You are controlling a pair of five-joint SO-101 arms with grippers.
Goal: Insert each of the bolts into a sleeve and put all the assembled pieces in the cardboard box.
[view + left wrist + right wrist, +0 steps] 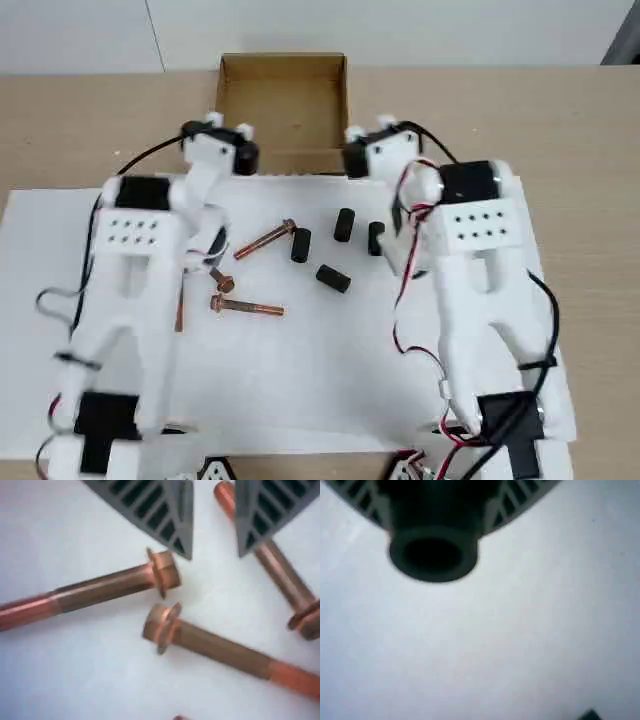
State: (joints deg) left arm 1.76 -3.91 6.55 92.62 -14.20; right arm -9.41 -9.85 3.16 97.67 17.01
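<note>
Three copper bolts lie under my open left gripper (214, 554): one bolt (100, 590), a second bolt (225, 650) head to head with it, and a third bolt (282, 572) whose shaft runs below the gap between the fingers. From above, the left gripper (212, 262) hovers over the bolts (247, 306) on the white sheet. My right gripper (437, 515) is shut on a black sleeve (434, 555), its open bore facing the camera. In the high view that sleeve (376, 237) is at the right gripper (387, 245). The cardboard box (283, 100) stands at the back.
Three loose black sleeves (300, 245) (344, 225) (333, 278) lie mid-sheet between the arms. Another bolt (265, 240) lies angled toward them, and one bolt (180, 310) is partly under the left arm. The white sheet (300, 380) covers the table's front.
</note>
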